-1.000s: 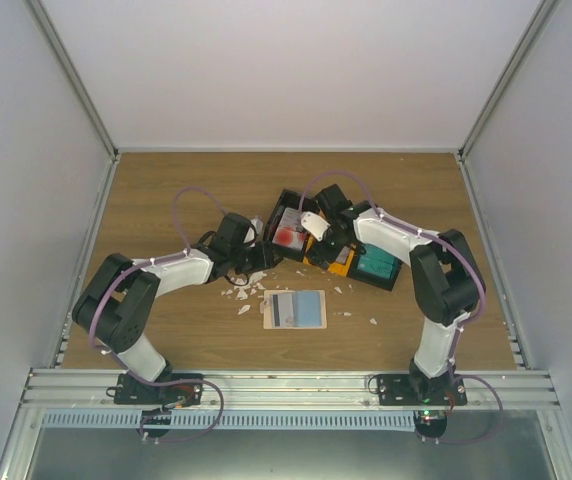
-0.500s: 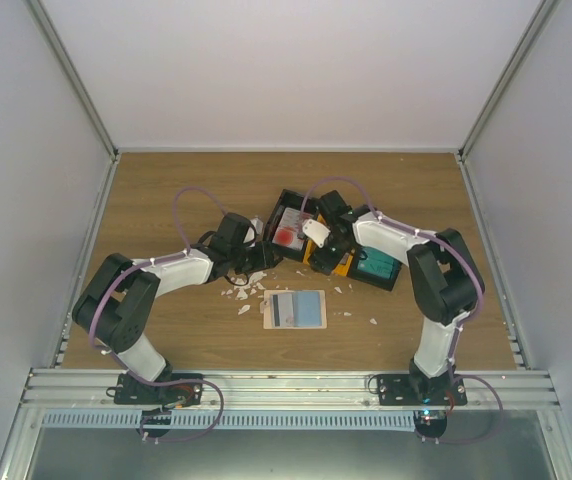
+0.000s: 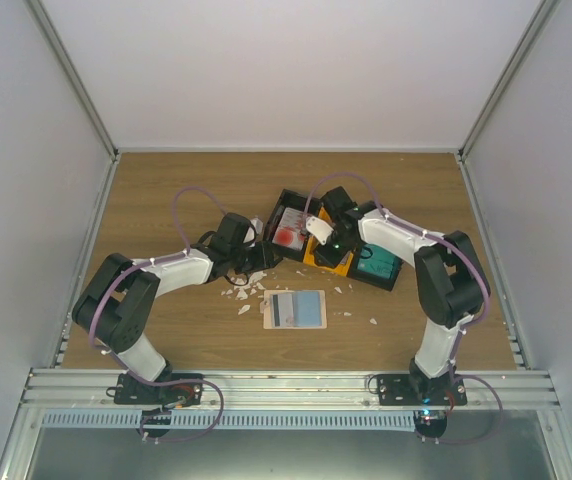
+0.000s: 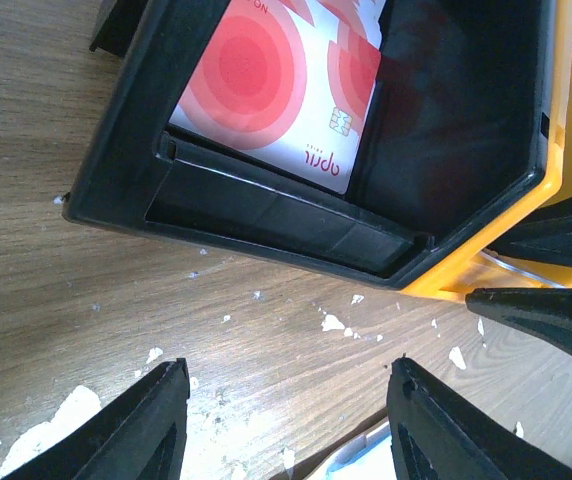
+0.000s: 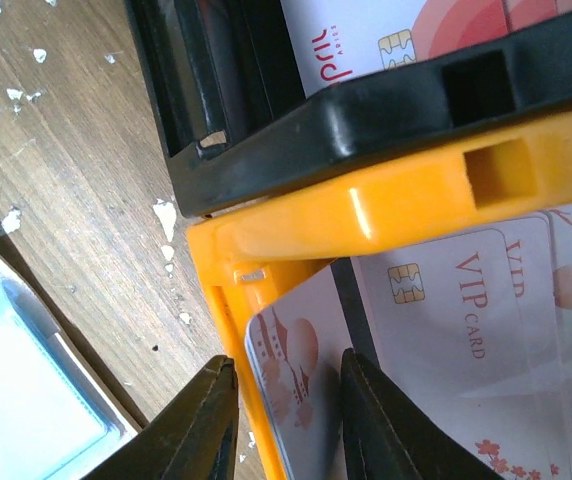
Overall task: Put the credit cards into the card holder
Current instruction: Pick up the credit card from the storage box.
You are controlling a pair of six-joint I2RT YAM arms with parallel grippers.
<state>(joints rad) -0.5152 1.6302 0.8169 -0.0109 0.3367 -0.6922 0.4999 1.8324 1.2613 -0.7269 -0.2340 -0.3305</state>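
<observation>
The card holder (image 3: 295,309) lies open and flat on the table in front of the bins. A white credit card with red rings (image 4: 276,90) lies in the black bin (image 3: 288,232). Pale cards, one marked VIP (image 5: 446,310), lie in the orange bin (image 5: 366,205). A teal card (image 3: 377,266) lies in the far right bin. My right gripper (image 5: 288,400) reaches into the orange bin, its jaws narrowed around the raised corner of a pale card with a pagoda print (image 5: 291,380). My left gripper (image 4: 286,420) hovers open and empty over the table by the black bin.
Small white scraps (image 3: 246,292) litter the wood between the left gripper and the card holder. The three bins sit side by side at mid-table, and the orange bin's wall (image 5: 226,300) stands right beside the right gripper's left finger.
The right gripper has shifted slightly sideways at the orange bin and its jaws have drawn much closer together around the pale card. The left arm has not moved.
</observation>
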